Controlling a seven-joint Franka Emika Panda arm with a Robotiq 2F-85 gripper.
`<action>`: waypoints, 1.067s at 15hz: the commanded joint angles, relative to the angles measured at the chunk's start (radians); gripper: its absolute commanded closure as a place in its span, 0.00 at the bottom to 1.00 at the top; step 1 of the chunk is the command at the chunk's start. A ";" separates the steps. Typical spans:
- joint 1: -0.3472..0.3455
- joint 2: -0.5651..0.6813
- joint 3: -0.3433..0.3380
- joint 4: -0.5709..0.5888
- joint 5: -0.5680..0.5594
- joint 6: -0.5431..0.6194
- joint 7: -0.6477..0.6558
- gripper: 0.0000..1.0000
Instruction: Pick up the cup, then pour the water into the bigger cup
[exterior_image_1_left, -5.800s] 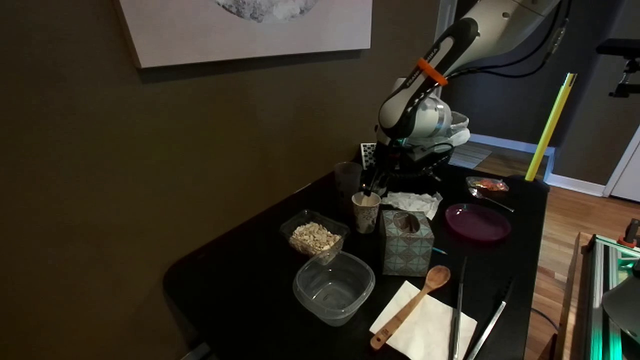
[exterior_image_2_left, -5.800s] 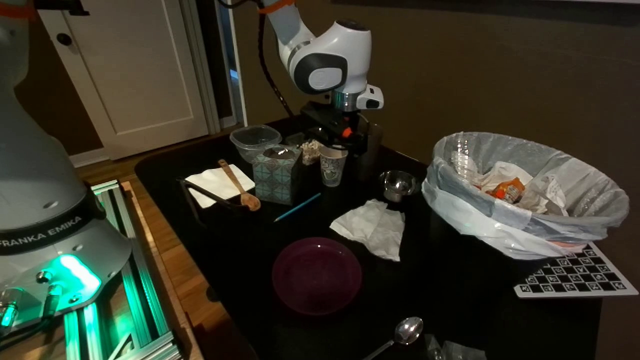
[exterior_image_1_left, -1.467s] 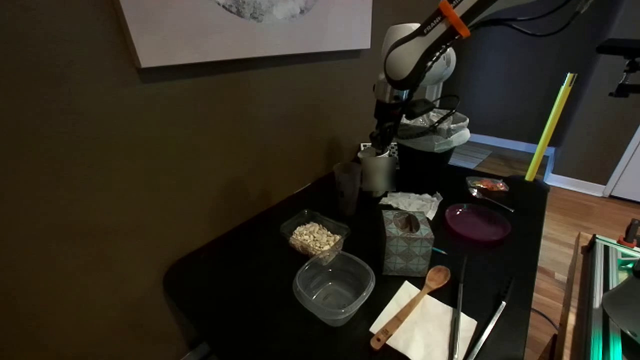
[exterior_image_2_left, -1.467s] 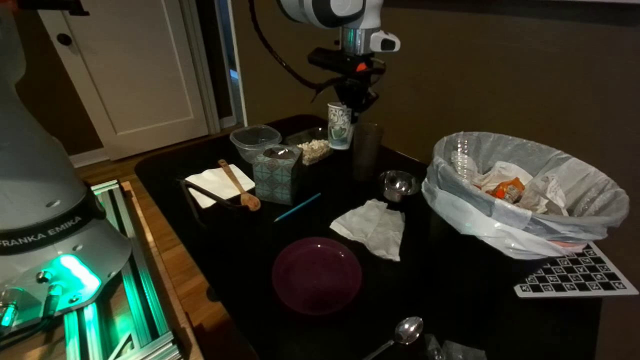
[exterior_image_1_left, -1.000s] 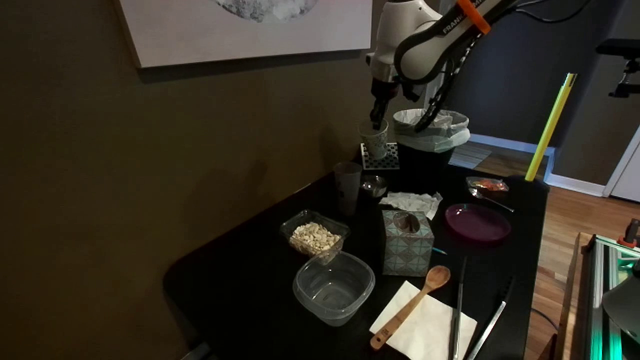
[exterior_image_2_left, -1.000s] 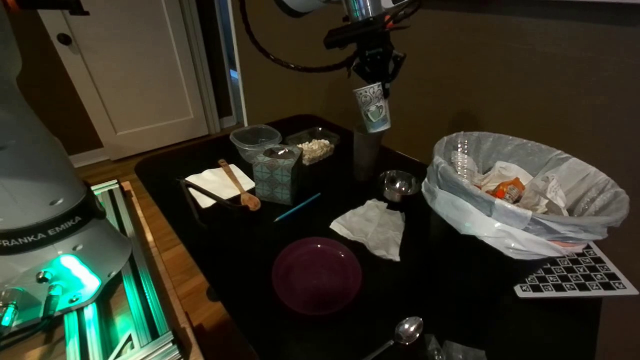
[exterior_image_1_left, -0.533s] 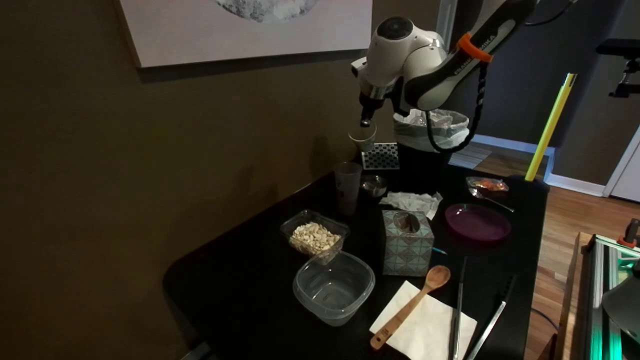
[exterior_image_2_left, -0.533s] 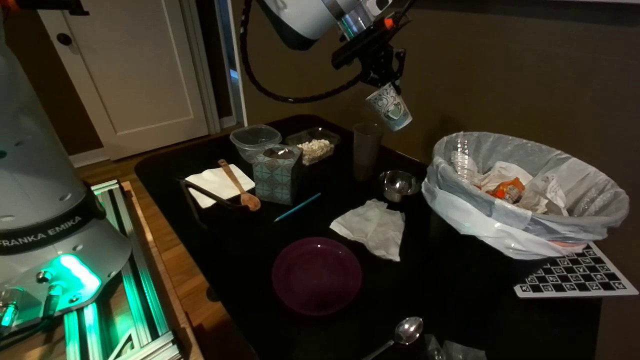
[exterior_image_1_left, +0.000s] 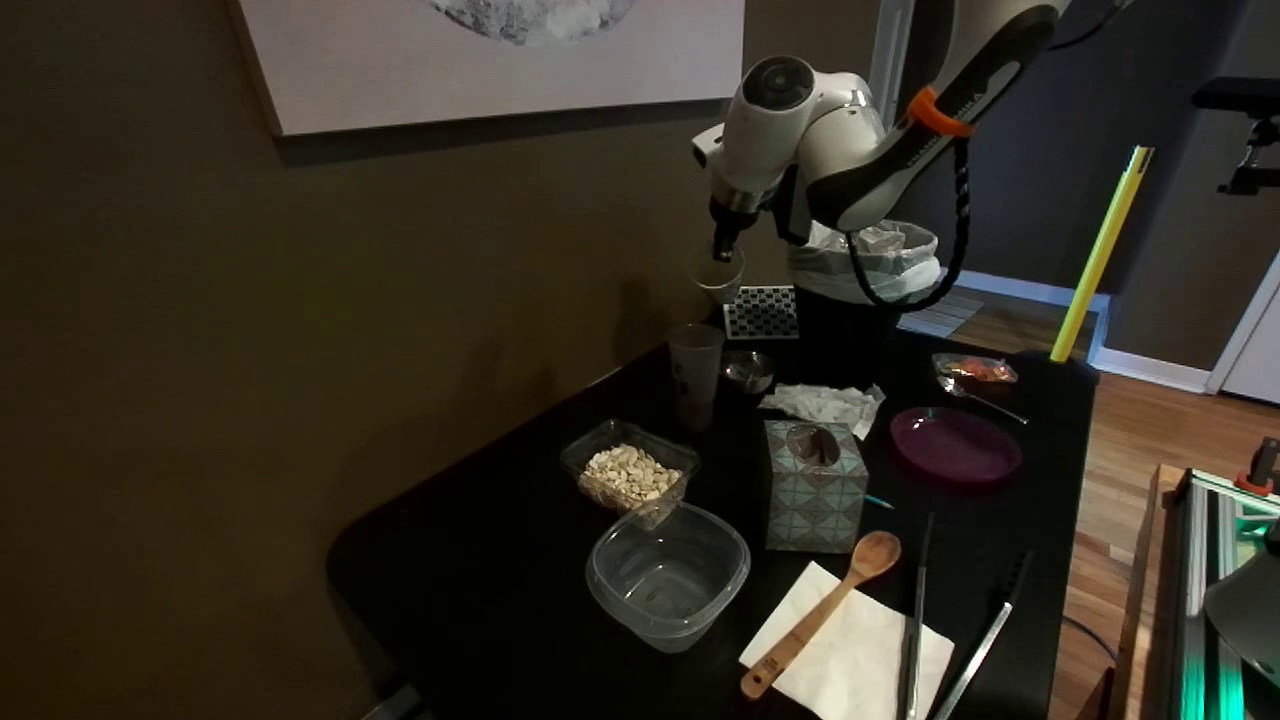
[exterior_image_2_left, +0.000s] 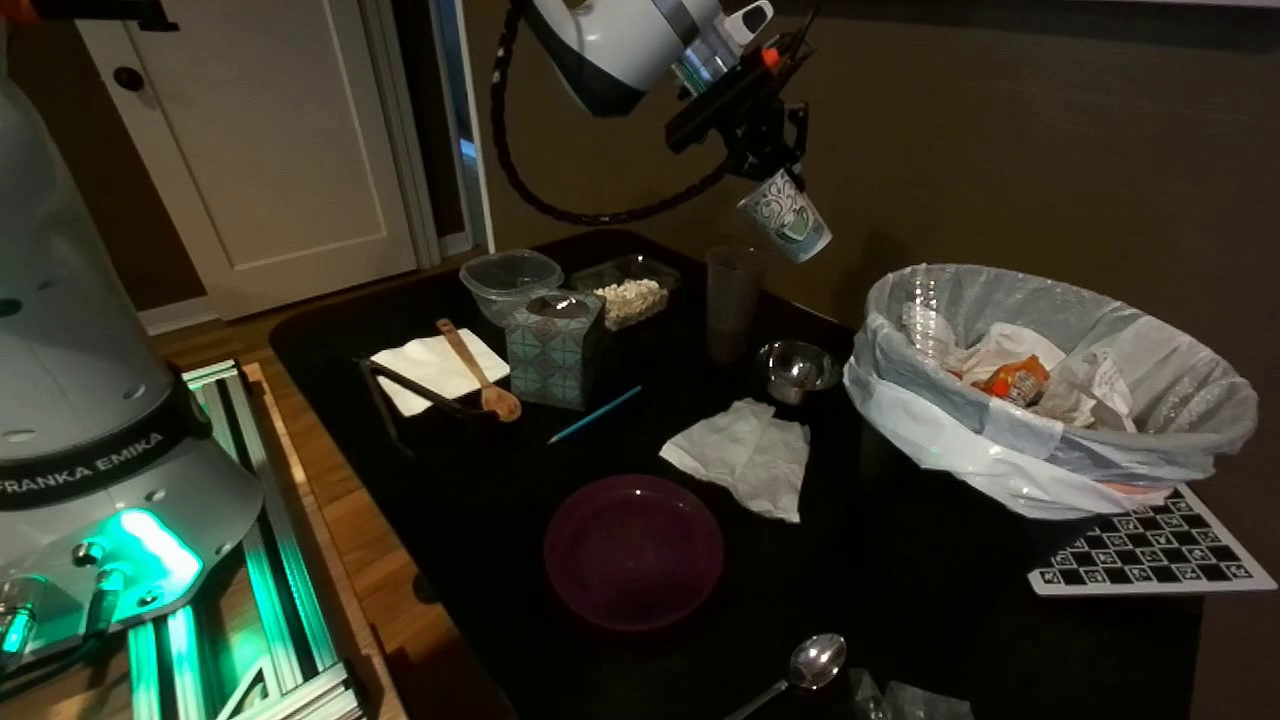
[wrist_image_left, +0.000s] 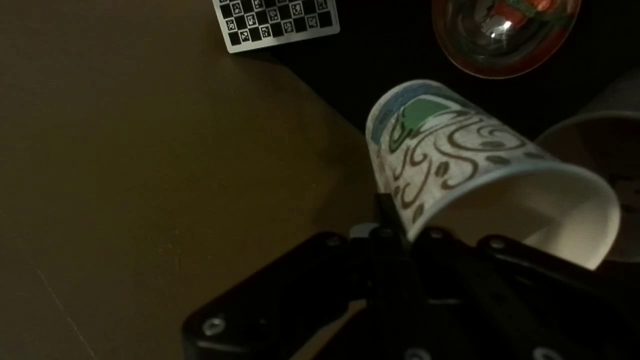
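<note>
While the gripper (exterior_image_2_left: 793, 178) is clamped on the wall of the cup (exterior_image_2_left: 788, 218) near its rim, the cup is held tilted above the table (exterior_image_2_left: 850, 570), mouth angled toward the side of the upright bigger cup (exterior_image_2_left: 733, 305). A shiny bowl (exterior_image_2_left: 797, 374) stands just beside the bigger cup, between it and a lined bin (exterior_image_2_left: 930, 430); crumpled paper (exterior_image_2_left: 745, 455) lies near the bowl. The cup is tapered, paper-like, swirl-printed; the bigger cup slim, greyish, see-through; the bowl rounded, reflective.
</note>
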 joint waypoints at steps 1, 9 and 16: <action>0.031 -0.005 -0.020 0.000 -0.108 -0.019 0.033 0.99; 0.084 -0.021 -0.031 -0.017 -0.397 -0.089 0.219 0.99; 0.113 -0.026 -0.019 -0.054 -0.506 -0.213 0.379 0.99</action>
